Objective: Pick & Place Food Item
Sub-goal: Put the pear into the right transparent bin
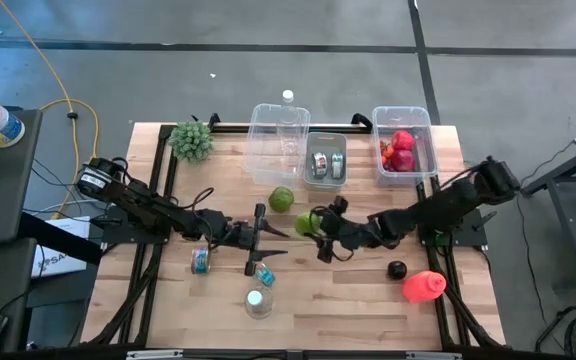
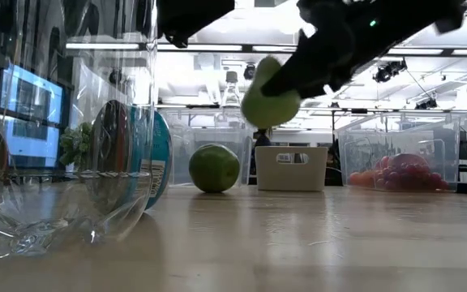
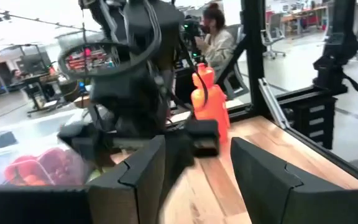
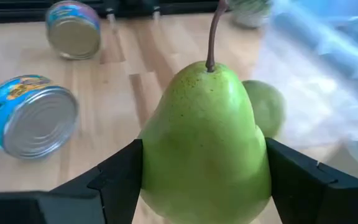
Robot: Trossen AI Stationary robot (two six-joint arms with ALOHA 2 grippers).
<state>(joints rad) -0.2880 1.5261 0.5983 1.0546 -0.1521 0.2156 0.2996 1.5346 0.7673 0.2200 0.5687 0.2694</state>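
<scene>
A green pear (image 4: 207, 143) with a brown stem sits between the fingers of my right gripper (image 4: 204, 163), which is shut on it. In the high view the pear (image 1: 308, 224) is over the table's middle. In the low view it (image 2: 270, 99) hangs well above the wood. My left gripper (image 1: 260, 235) stands just left of it, facing the right arm. Its two fingers (image 3: 142, 180) are open with nothing between them. My right gripper pinches the pear's wide lower body (image 4: 157, 168) between its two fingers, one on each side. The fingers come from the table's right, slanting down. The pear is lifted clear of the table, and its stem end (image 4: 211, 37) points away from the wrist.
A round green fruit (image 1: 282, 199) lies behind the grippers. Two cans (image 1: 200, 260) (image 1: 264, 272) and a clear bottle (image 1: 258, 303) lie near the left arm. A red bottle (image 1: 423, 286) and a dark ball (image 1: 397, 269) lie at the right. Clear bins (image 1: 278, 140) (image 1: 403, 150) line the far edge.
</scene>
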